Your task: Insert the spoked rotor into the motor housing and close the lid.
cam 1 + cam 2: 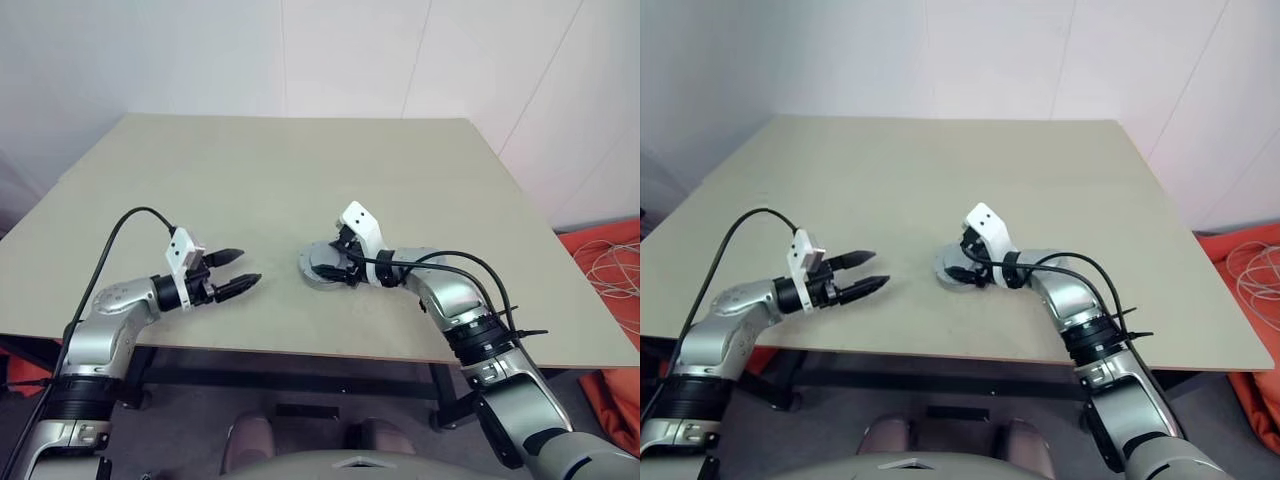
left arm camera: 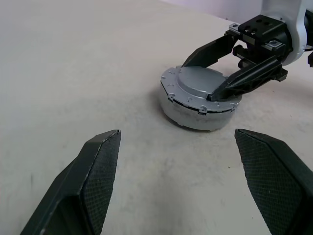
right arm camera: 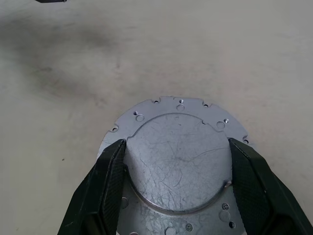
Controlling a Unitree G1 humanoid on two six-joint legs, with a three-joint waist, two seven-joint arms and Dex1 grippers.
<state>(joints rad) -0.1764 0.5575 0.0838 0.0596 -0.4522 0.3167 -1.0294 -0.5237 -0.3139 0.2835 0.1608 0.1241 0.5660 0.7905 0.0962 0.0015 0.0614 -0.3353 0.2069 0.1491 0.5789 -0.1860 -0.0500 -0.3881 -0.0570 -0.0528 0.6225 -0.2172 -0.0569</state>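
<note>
Lid (image 3: 178, 156), flat grey metal disc, sits closed on round housing (image 2: 195, 117) near surface's (image 1: 250, 180) front edge. Rotor hidden, so I judge it inserted. Right tool (image 3: 178, 183) spread astride raised lid centre, gripping it; left tool (image 1: 237, 270) open, empty, apart. Only retreat left.

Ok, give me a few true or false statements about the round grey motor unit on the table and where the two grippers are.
1. The flat grey metal lid lies closed on the round motor housing. True.
2. The right gripper has its jaws spread on either side of the lid's raised centre. True.
3. The left gripper is clamped on the housing. False: it hangs open, apart from it.
4. The housing sits on the floor. False: it sits on the beige table.
</note>
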